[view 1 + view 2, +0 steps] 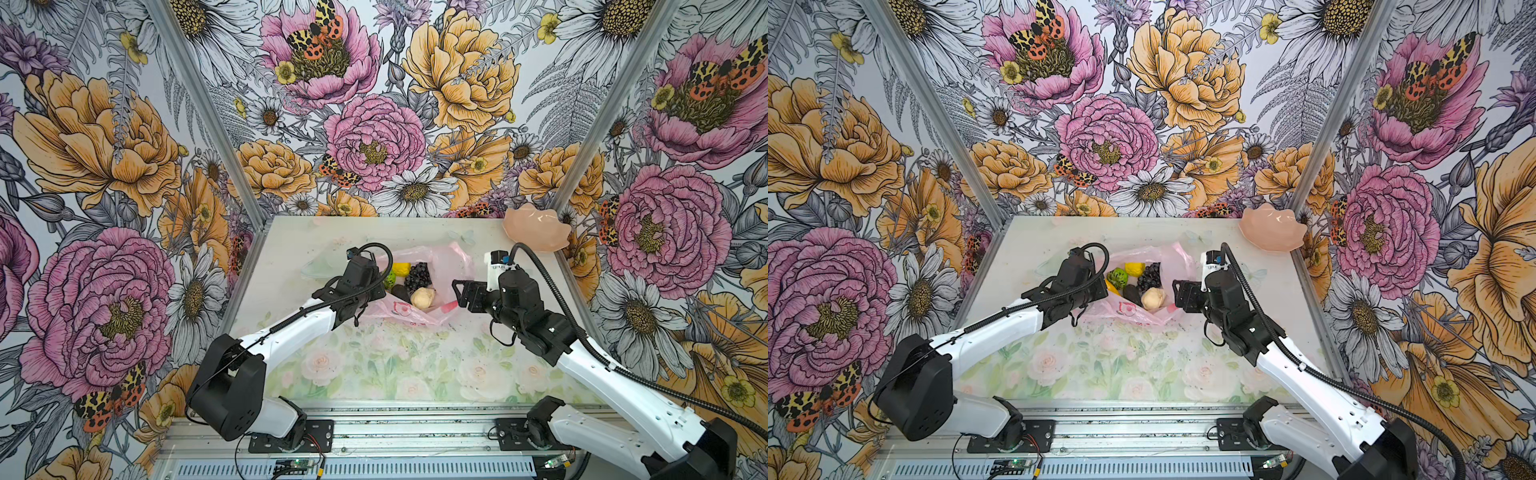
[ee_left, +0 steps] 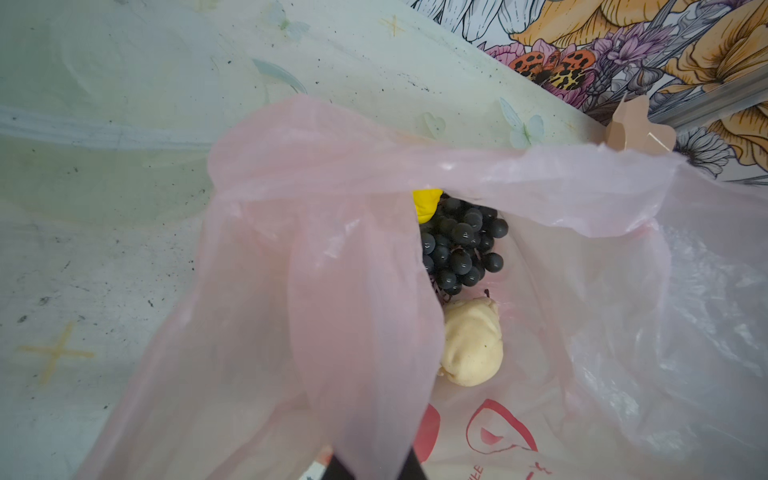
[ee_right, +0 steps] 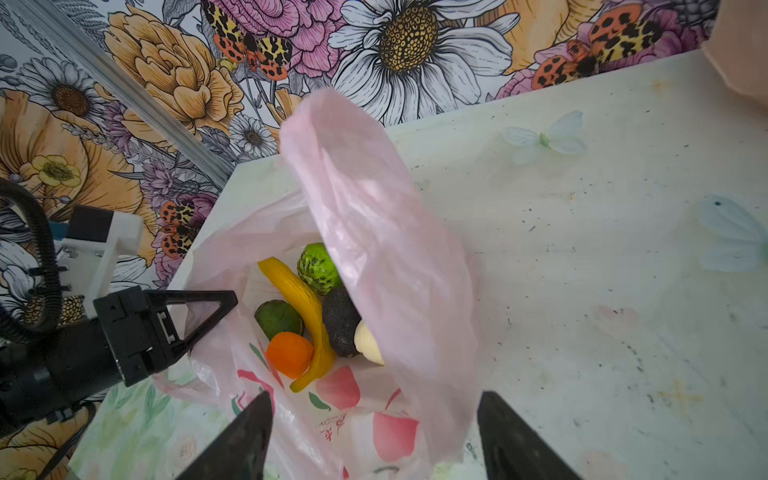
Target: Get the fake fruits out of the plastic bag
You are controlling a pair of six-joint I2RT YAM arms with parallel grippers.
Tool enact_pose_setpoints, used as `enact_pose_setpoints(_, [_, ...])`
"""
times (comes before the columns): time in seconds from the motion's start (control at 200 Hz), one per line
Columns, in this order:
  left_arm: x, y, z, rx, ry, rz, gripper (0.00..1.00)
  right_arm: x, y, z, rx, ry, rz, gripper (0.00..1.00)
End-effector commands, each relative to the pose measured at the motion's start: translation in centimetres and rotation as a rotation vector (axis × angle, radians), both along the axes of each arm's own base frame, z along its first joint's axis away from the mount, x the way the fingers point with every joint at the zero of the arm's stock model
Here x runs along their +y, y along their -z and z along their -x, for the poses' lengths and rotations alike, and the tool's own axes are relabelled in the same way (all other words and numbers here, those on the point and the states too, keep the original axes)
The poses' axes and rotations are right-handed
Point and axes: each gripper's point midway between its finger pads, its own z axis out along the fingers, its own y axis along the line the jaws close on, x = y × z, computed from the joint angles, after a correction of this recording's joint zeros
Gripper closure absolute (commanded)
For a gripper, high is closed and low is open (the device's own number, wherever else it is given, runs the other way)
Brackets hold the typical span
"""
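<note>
Right wrist view: translucent pink plastic bag [image 3: 374, 216] of fake fruits [image 3: 307, 307] just left of spread right gripper [image 3: 374, 395]; left gripper [image 3: 230, 297] pinches its rim.

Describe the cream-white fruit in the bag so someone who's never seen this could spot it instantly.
On the pale floral table, find the pink plastic bag open near its middle. Inside, the cream-white lump sits at the pile's lower right in a top view, beside the dark grape bunch. It alone is pale; its neighbours are dark, green, yellow or orange.
</note>
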Motion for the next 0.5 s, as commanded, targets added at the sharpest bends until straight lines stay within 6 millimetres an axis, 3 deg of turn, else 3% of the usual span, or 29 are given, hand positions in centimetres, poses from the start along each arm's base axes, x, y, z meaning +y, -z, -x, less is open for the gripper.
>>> enact_pose_setpoints(0.0, [0.2,-1.1,-0.3,-0.023,-0.011,-0.043,1.0,-2.4,-1.0,2.9,0.002,0.034,0.279,0.21])
enact_pose_setpoints(0.09, [0.1,-1.1,-0.4,-0.025,-0.008,-0.045,1.0,-0.2,-3.2,4.1,-0.043,-0.028,0.355,0.21])
enact_pose_setpoints(0.19, [-0.2,-1.0,-0.3,-0.021,-0.004,-0.044,1.0,3.0,-3.4,3.7,-0.043,-0.093,0.414,0.22])
enact_pose_setpoints(0.315, [-0.2,-0.9,-0.2,-0.019,-0.007,-0.038,1.0,5.3,-0.7,0.6,0.029,-0.092,0.523,0.21])
enact_pose_setpoints(0.495, [0.3,-0.8,-0.1,-0.02,-0.015,-0.038,1.0,5.3,3.8,-4.6,0.142,-0.056,0.614,0.18])
